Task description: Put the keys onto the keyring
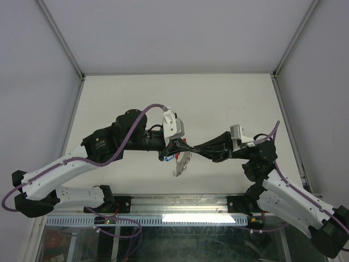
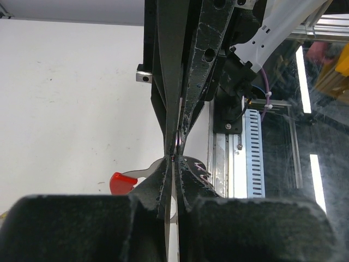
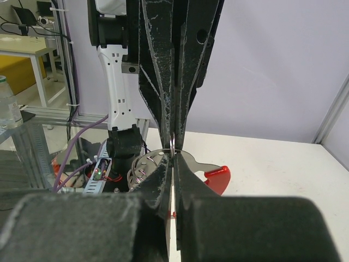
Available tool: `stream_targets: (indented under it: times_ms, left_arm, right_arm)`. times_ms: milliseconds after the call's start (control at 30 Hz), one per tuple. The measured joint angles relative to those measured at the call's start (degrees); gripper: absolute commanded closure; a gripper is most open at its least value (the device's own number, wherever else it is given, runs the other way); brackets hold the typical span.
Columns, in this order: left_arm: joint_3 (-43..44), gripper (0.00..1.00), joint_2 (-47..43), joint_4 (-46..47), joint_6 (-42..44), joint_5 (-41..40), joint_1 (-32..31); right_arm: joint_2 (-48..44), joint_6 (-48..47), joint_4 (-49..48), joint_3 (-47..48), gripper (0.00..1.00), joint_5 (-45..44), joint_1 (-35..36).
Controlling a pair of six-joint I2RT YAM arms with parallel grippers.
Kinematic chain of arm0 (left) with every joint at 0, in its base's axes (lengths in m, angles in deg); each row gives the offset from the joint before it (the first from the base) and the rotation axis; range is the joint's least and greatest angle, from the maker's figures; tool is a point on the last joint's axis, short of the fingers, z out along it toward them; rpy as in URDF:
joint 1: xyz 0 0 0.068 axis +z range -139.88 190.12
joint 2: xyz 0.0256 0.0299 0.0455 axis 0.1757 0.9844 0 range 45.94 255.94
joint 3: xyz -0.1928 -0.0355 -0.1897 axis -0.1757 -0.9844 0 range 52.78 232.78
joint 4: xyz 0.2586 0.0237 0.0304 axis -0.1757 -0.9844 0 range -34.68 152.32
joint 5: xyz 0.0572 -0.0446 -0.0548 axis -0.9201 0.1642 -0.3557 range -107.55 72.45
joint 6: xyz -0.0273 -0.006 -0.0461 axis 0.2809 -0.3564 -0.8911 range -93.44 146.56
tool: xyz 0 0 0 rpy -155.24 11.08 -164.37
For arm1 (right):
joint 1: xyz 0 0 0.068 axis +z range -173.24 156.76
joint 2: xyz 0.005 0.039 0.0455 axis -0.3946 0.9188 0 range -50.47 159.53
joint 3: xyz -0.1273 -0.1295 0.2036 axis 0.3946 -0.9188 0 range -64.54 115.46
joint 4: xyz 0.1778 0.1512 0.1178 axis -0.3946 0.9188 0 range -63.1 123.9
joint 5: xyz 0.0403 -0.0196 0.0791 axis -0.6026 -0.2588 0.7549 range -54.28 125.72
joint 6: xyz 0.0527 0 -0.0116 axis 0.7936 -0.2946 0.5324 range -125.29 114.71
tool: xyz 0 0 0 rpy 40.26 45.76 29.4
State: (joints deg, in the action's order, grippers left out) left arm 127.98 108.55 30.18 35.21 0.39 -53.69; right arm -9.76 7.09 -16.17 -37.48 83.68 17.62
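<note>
Both grippers meet tip to tip above the table's near middle. The keyring hangs between them, its chain dangling. In the left wrist view my left gripper is shut on the keyring's thin metal, with the red tab to the left and silvery rings to the right. In the right wrist view my right gripper is shut on the same metal piece, below a small silvery ring, with the red tab to the right. A blue key head shows under the left fingertips. The yellow key is hidden.
The white table has grey walls at the back and sides. An aluminium rail with the arm bases runs along the near edge. Purple cables loop over both arms.
</note>
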Motion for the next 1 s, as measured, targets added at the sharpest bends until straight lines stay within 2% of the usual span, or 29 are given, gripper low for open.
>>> stream_targets:
  times_ms: [267, 367, 567, 1000]
  left_arm:
    - [1.8, 1.0, 1.0, -2.6, 0.1, -2.0, 0.0]
    - [3.1, 1.0, 1.9, -4.2, 0.4, -3.0, 0.0]
    - [4.4, 1.0, 3.4, -6.1, 1.1, -3.6, 0.0]
    - [4.6, 1.0, 4.1, -6.6, 1.4, -4.4, 0.0]
  right_arm:
    - [0.0, -1.7, 3.8, 1.2, 1.0, 0.3, -0.1]
    - [-0.2, -3.0, 6.2, 1.9, 0.93, 0.3, -0.1]
    - [-1.4, -6.1, 11.6, 2.6, 0.85, 0.1, -0.1]
    - [-2.8, -8.9, 16.0, 2.8, 0.84, -0.8, 0.0]
